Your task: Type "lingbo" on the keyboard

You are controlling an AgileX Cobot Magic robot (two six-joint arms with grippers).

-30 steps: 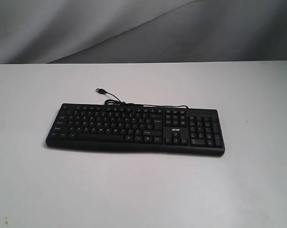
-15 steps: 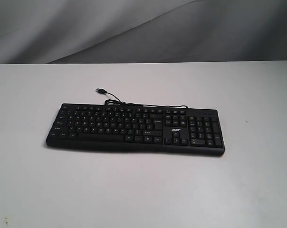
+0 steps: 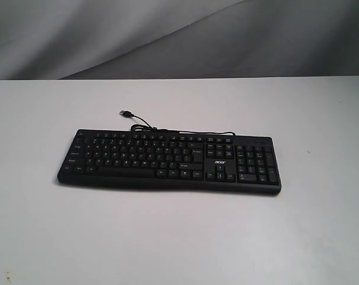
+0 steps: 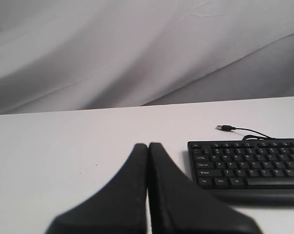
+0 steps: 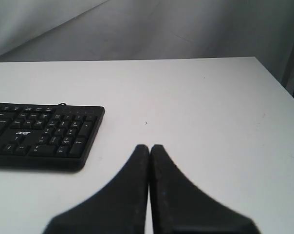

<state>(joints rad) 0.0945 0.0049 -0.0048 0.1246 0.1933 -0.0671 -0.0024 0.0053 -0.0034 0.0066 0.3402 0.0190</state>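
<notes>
White table [image 3: 179, 237] is carrying the keyboard [image 3: 167, 160] mid-frame. Both the left gripper [image 4: 148, 147] and right gripper [image 5: 150, 147] are sitting off it, jaws pressed together.

keyboard [image 3: 167, 163]: black case, black keys, white legends in rows.
acer logo [image 3: 220, 162]: small, white on black.
cable [image 3: 145, 123]: thin, black. plug [image 4: 218, 127]: black shell, silver-grey tip.
table [image 3: 179, 237]: plain white, few tiny dark specks.
backdrop [image 3: 179, 35]: grey cloth, lighter and darker bands along folds.
left gripper [image 4: 148, 146]: matte black fingers.
right gripper [image 5: 150, 147]: matte black fingers.
</notes>
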